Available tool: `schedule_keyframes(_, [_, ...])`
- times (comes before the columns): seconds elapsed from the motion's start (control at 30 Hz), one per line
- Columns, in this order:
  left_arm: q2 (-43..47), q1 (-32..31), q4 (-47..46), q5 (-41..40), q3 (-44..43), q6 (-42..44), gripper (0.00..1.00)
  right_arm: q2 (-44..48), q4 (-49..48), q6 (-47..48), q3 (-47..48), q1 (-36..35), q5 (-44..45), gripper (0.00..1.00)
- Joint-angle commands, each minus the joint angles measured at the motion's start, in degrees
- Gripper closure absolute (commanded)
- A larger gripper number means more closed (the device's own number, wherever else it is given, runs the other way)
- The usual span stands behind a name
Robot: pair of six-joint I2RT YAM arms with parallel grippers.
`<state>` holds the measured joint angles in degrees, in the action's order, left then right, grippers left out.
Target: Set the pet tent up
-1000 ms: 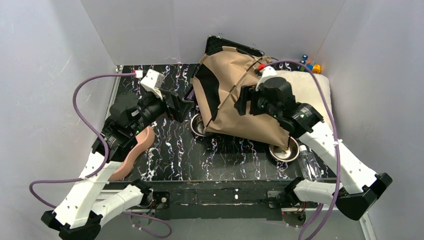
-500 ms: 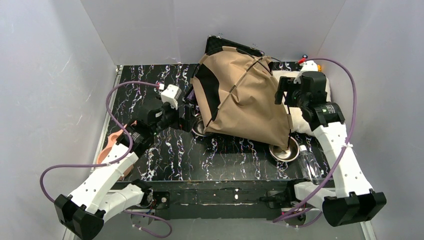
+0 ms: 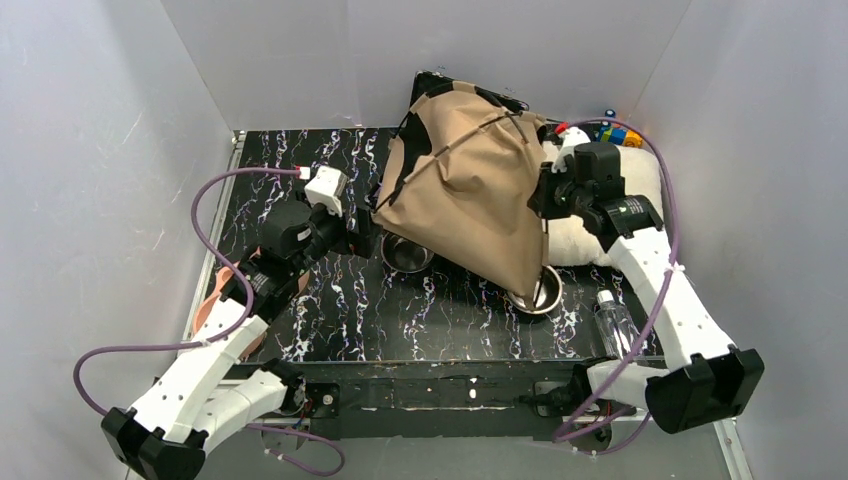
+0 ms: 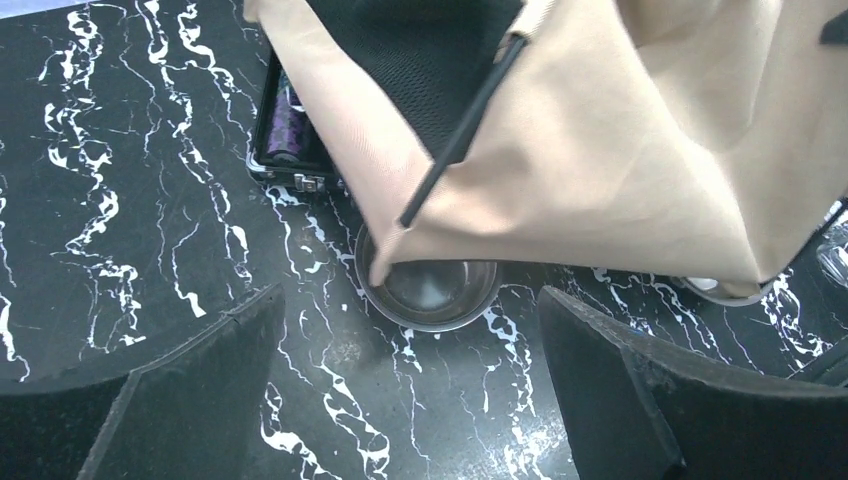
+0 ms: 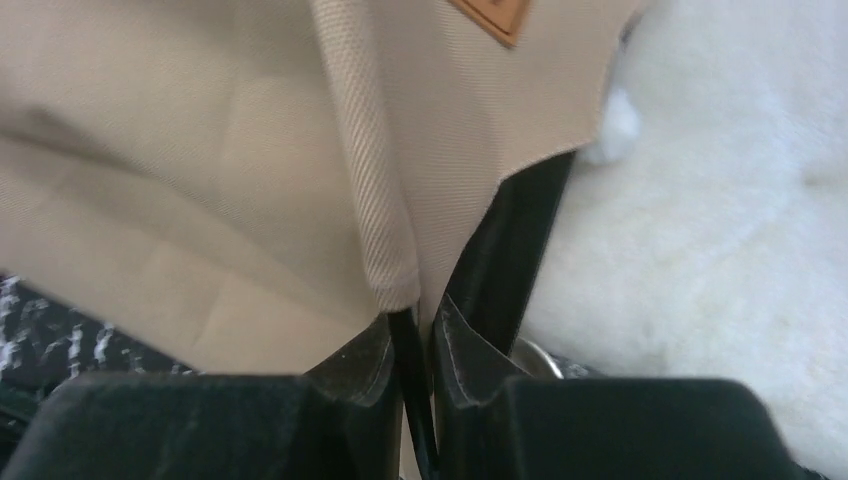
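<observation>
Pet tent [image 3: 465, 190] is easily the biggest thing we've got here: a slumped tan heap at the back middle of the black marbled tabletop [image 3: 330, 300], not standing up, with its near edge draped over two metal bowls. The fluffy white cushion [image 3: 640, 185] sits right up against its right side. A black case [image 3: 430, 85] pokes out from behind the tent.

The left bowl [image 3: 405, 252] is mostly uncovered, while the right bowl [image 3: 540, 295] is half under a fabric corner. A clear bottle [image 3: 618, 325] sits near the front right edge.

We see the right tool [image 3: 545, 198] at the tent's right edge, pinched narrow on a thin black pole [image 5: 412, 400] just where it comes out of the fabric sleeve. The left tool [image 3: 365, 235] hangs wide apart and holds nothing, just off the tent's left corner by the left bowl. The smallest bit we can make out is the brown label [image 5: 492, 12] on the canvas.
</observation>
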<state>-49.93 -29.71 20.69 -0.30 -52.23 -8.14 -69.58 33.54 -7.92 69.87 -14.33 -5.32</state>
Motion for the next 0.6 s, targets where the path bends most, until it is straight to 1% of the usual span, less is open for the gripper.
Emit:
schedule_keyframes(0.0, [0.91, 0.45, 4.27, -2.55, -5.78, -0.26, 0.02, 4.71, -1.07, -8.59, 6.64, -8.59, 5.99, 0.81])
schedule_keyframes(0.1, [0.87, 0.44, 9.39, -2.94, -12.55, -2.26, 0.02, 2.81, -0.2, -11.65, 9.75, -17.02, 14.12, 0.81])
schedule_keyframes(0.13, [1.23, 0.42, 10.27, -2.45, -14.05, -2.68, 0.02, 1.72, -0.2, -12.8, 10.45, -19.68, 17.18, 0.83])
schedule_keyframes(0.27, [1.99, 0.45, 14.33, 0.24, -19.49, -4.04, 0.02, -2.75, -1.2, -18.74, 11.88, -27.5, 25.62, 0.85])
schedule_keyframes(0.3, [1.88, 0.42, 15.5, 2.71, -20.9, -4.38, 0.02, -3.75, -2.03, -20.08, 12.32, -29.69, 27.15, 0.84])
schedule_keyframes(0.37, [1.43, 0.44, 17.6, 4.48, -23.32, -5.58, 0.02, -5.81, -3.21, -23.25, 13.54, -34.3, 31.68, 0.8])
schedule_keyframes(0.4, [1.09, 0.45, 18.74, 4.59, -24.35, -5.99, 0.02, -7.41, -4.34, -24.12, 14.12, -36.68, 33.4, 0.74])
schedule_keyframes(0.43, [0.64, 0.44, 19.74, 4.43, -25.43, -6.27, 0.02, -8.73, -5.7, -24.3, 14.85, -38.65, 34.19, 0.66])
schedule_keyframes(0.5, [-0.31, 0.45, 21.07, 2.96, -26.74, -7.03, 0.02, -12.48, -6.46, -24.13, 18.12, -42.08, 33.17, 0.5])
schedule_keyframes(0.57, [-1.2, 0.45, 21.45, 2.09, -27.03, -7.44, 0.02, -16.6, -2.9, -22.74, 23.86, -44.43, 32.44, 0.37])
